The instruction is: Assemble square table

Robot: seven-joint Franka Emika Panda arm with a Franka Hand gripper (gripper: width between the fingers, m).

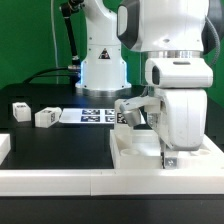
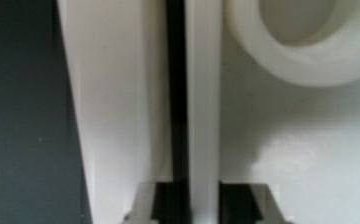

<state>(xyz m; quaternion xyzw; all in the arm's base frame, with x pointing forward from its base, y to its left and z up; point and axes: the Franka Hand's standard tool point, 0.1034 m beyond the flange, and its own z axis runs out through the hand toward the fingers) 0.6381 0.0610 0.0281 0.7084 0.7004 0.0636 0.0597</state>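
The white square table top [image 1: 135,152] lies at the exterior view's right, near the front rail. My gripper [image 1: 167,157] is down on the middle of its front edge and shut on its raised rim. In the wrist view the gripper [image 2: 198,192] has its dark fingers [image 2: 161,202] on either side of a thin white wall [image 2: 198,100], with a round socket [image 2: 310,45] of the top beside it. Two short tagged legs [image 1: 20,110] [image 1: 45,117] lie on the black table at the left. Another tagged white leg [image 1: 131,110] sits at the top's far edge, next to my hand.
The marker board [image 1: 95,115] lies in front of the arm's base [image 1: 102,70]. A long low white border rail [image 1: 90,182] runs along the front. A second rail piece [image 1: 4,148] is at the left edge.
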